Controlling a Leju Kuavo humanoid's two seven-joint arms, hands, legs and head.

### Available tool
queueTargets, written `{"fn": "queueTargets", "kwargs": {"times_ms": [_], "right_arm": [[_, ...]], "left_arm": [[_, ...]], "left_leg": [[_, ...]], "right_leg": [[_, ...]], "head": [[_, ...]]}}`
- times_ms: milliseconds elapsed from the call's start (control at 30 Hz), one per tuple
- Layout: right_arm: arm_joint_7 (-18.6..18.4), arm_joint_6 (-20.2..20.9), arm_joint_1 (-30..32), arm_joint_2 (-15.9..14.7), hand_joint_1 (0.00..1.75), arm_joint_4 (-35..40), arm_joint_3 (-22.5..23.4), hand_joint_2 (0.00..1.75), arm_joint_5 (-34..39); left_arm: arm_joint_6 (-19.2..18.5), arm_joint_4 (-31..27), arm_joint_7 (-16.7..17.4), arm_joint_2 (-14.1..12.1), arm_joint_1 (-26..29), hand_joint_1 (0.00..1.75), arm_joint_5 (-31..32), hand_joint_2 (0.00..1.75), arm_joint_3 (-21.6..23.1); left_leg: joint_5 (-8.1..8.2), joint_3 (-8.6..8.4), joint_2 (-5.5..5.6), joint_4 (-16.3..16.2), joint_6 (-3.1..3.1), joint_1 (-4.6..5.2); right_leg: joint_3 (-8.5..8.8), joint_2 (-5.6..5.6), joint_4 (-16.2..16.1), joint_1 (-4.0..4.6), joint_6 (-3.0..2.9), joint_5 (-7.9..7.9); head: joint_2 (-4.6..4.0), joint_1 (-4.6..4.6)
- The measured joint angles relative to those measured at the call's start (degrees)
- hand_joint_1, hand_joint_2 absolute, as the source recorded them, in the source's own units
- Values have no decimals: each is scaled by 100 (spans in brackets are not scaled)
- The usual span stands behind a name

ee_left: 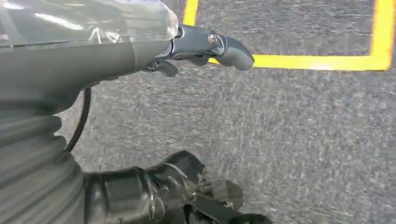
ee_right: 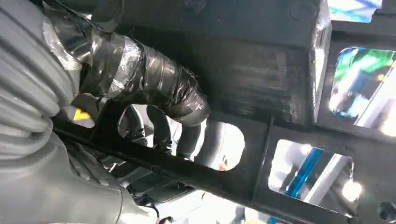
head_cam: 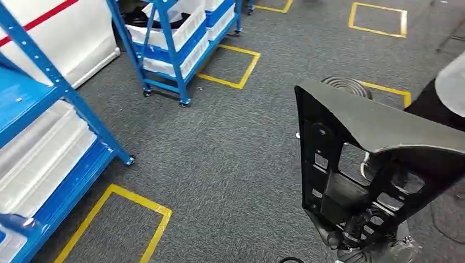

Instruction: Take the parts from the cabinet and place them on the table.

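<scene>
A large black plastic part (head_cam: 378, 131) with several cut-out windows stands upright at the right of the head view, over the grey carpet. My right hand (head_cam: 356, 233) grips its lower edge from below. In the right wrist view the tape-wrapped thumb (ee_right: 154, 86) presses on a bar of the part (ee_right: 266, 70), and darker fingers curl through an opening behind it. My left hand (ee_left: 84, 60) hangs over the carpet with its fingers (ee_left: 219, 46) stretched out, apart from the thumb (ee_left: 168, 186). It holds nothing.
A blue rack with white bins (head_cam: 49, 148) stands at the left and a second wheeled rack (head_cam: 175, 38) at the back. Yellow tape squares (head_cam: 118, 216) mark the carpet. A person (head_cam: 447, 90) stands at the right, near a round stool (head_cam: 346, 85).
</scene>
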State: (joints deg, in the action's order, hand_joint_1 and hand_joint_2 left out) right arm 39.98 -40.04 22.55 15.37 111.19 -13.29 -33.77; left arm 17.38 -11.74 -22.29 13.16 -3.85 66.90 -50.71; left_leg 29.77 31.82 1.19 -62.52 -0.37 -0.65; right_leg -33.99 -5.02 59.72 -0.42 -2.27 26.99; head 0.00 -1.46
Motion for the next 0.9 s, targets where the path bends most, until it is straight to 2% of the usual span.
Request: {"fn": "queueTargets", "kwargs": {"times_ms": [33, 67, 133, 167, 200, 233, 267, 300, 333, 367, 400, 433, 467, 500, 533, 567, 600, 667, 700, 733, 767, 800, 833, 867, 900], "right_arm": [[0, 0, -2, 7, 175, 0, 0, 175, -2], [0, 2, -9, 9, 175, 0, 0, 175, -2], [0, 0, 7, 9, 175, 0, 6, 175, -4], [0, 0, 19, 9, 175, 0, 7, 175, -4], [0, 0, 27, 9, 175, 4, 11, 175, -4], [0, 0, 47, 9, 175, 13, 17, 175, -4], [0, 0, 27, 9, 175, 17, 17, 175, -4], [0, 0, 7, 9, 175, 15, 20, 175, -2], [0, 0, -4, 9, 175, 13, 22, 175, -2], [0, 2, -9, 9, 175, 11, 31, 175, -2], [0, 0, -21, 9, 175, 7, 44, 175, -2], [0, 0, -38, 7, 175, 0, 57, 175, -2], [0, 0, -48, 7, 175, 0, 61, 175, -2], [0, 0, -55, 9, 175, 0, 66, 175, -2], [0, 0, -64, 7, 175, 0, 68, 175, -2], [0, 4, -94, 9, 175, -2, 72, 175, -2], [0, 2, -104, 9, 175, 0, 74, 175, -2], [0, 2, -102, 9, 175, 0, 92, 175, -2], [0, 2, -105, 9, 175, 0, 96, 175, -2], [0, 2, -107, 9, 175, 0, 101, 175, -2], [0, 0, -132, 9, 175, 0, 101, 175, -2], [0, 2, -155, 9, 175, -2, 103, 175, -2], [0, 2, -152, 9, 175, -2, 103, 175, -2], [0, 2, -150, 9, 175, -2, 107, 175, -2], [0, 2, -148, 9, 175, -2, 114, 175, -2]], "left_arm": [[0, 0, 0, -2, 16, 0, 4, 175, -2], [2, 0, -2, -2, 19, 0, 7, 175, -2], [-4, 0, -2, -2, -16, 0, 22, 175, -2], [-11, 0, -2, -4, -19, 0, 22, 175, -2], [-13, 0, 0, -2, -15, 0, 15, 175, -4], [-20, 0, -9, 2, -20, 0, 18, 175, -4], [-20, 0, -24, 13, -21, 0, 17, 175, -4], [-22, 0, -31, 15, -14, 0, 15, 175, -4], [-22, 0, -37, 15, -4, 0, 11, 175, -6], [-22, 0, -48, 13, 2, 0, 7, 175, -7], [-22, 0, -55, 11, 0, 0, -4, 175, -13], [-22, 0, -65, 11, -9, 0, -15, 175, -15], [-24, 0, -74, 13, -21, 0, -18, 175, -15], [-31, 0, -81, 15, -32, 0, -20, 175, -17], [-35, 0, -87, 17, -34, 0, -20, 175, -15], [-44, 0, -90, 17, -33, 0, -20, 175, -15], [-59, 0, -92, 15, -31, 0, -22, 175, -17], [-90, 0, -92, 15, -48, 0, -22, 175, -17], [-105, 0, -94, 17, -61, 0, -20, 175, -17], [-109, 0, -96, 15, -68, 0, -20, 175, -17], [-109, 0, -103, 15, -67, 0, -20, 175, -17], [-114, 0, -105, 15, -51, 0, -20, 175, -17], [-118, 0, -114, 15, -43, 0, -22, 175, -17], [-125, 0, -125, 15, -31, 0, -22, 175, -20], [-133, 0, -133, 15, -18, 0, -22, 175, -22]], "left_leg": [[-61, -125, 372, 352, 41, -11], [-35, -165, 418, 494, 49, -25], [-29, -161, 320, 458, 60, 11], [-50, -179, 261, 477, 95, 20], [-111, -197, 165, 581, 154, -53], [-139, -237, 77, 626, 183, -39], [-150, -246, -5, 642, 221, -35], [-149, -239, -84, 642, 224, -18], [-143, -241, -173, 639, 223, -8], [-132, -240, -266, 636, 223, -4], [-123, -242, -346, 632, 224, -3], [-108, -247, -423, 626, 214, -2], [-90, -258, -486, 617, 201, -1], [-64, -281, -537, 605, 186, -1], [-35, -307, -578, 596, 153, 6], [-4, -307, -633, 565, 112, 57], [3, -316, -676, 571, 95, 56], [12, -347, -795, 592, 59, 59], [46, -358, -815, 582, 17, 49], [145, -333, -541, 481, -14, 23], [303, -240, -344, 266, -19, 17], [560, -32, -221, -196, -22, 11], [783, 210, -174, -701, -31, 10], [915, 431, -167, -1128, -36, 10], [877, 546, -166, -1306, -33, 10]], "right_leg": [[-24, -49, 14, -18, 10, 0], [-64, -130, 61, 15, 54, -2], [-105, -242, 13, -34, 138, -46], [-107, -306, -11, -40, 183, -75], [-114, -371, 0, -5, 223, -84], [-171, -50, 117, 8, 222, 21], [-308, 219, 418, 17, 246, 241], [-503, 348, 827, 11, 270, 467], [-698, 422, 1249, 1, 288, 658], [-833, 453, 1535, -9, 302, 740], [-841, 469, 1575, -19, 308, 697], [-725, 486, 1381, -30, 308, 545], [-508, 518, 1005, -32, 299, 337], [-206, 619, 487, -27, 280, 109], [33, 899, 58, 1, 245, 43], [65, 972, -28, 89, 220, 97], [43, 908, -17, 63, 178, 88], [8, 788, -13, 81, 148, 90], [22, 715, -61, 51, 100, 64], [46, 667, -87, 30, 72, 46], [46, 623, -89, 23, 34, 45], [43, 567, -89, 23, 1, 46], [45, 500, -89, 30, -13, 47], [45, 417, -82, 39, -13, 48], [48, 329, -76, 42, -14, 49]], "head": [[0, -2], [0, -4], [0, -2], [0, -2], [0, -7], [0, -13], [0, -41], [0, -44], [0, -44], [0, -44], [0, -44], [0, -44], [0, -44], [0, -46], [0, -46], [0, -46], [0, -33], [0, -33], [0, -39], [0, -30], [0, -33], [0, -26], [0, -28], [0, -28], [0, -28]]}}
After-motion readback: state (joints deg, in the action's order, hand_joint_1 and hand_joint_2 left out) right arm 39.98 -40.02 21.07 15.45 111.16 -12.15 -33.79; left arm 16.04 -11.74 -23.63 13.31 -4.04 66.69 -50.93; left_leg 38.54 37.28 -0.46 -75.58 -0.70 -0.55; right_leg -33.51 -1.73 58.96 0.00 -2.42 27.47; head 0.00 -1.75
